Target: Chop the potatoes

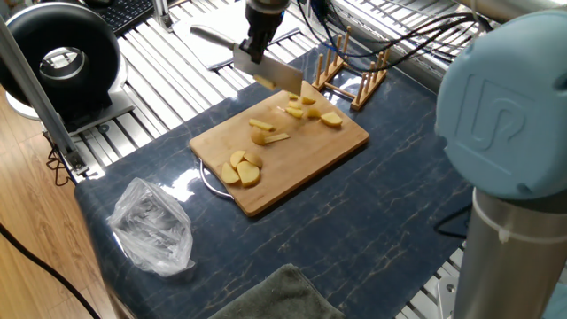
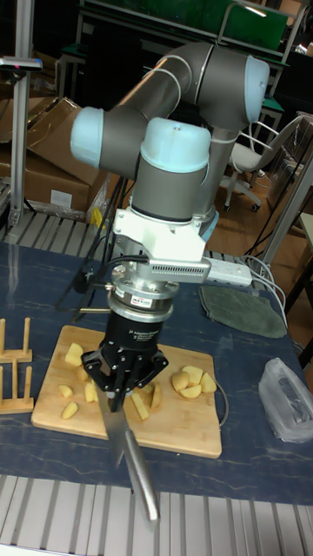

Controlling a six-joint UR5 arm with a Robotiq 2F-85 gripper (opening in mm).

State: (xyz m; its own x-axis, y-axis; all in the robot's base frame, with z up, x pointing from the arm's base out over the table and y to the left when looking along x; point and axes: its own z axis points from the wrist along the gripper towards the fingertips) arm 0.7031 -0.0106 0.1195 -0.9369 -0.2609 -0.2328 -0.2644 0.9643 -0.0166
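Pale-yellow potatoes lie in groups on the bamboo board (image 1: 306,151): rounded halves (image 1: 241,169) near the front, sticks and slices (image 1: 263,132) in the middle, wedges (image 1: 312,107) at the far end. My gripper (image 1: 255,51) hangs over the board's far left corner, shut on a knife (image 1: 269,74) with its blade just above the wedges. In the tall fixed view the gripper (image 2: 120,393) holds the knife (image 2: 113,427) blade down over the board (image 2: 187,426), handle toward the camera, with potato pieces (image 2: 192,380) on both sides.
A wooden dish rack (image 1: 352,69) stands right behind the board. A crumpled plastic bag (image 1: 151,227) and a grey towel (image 1: 275,297) lie at the near side. A black round device (image 1: 58,58) sits at the far left. The arm's blue joint (image 1: 505,115) fills the right foreground.
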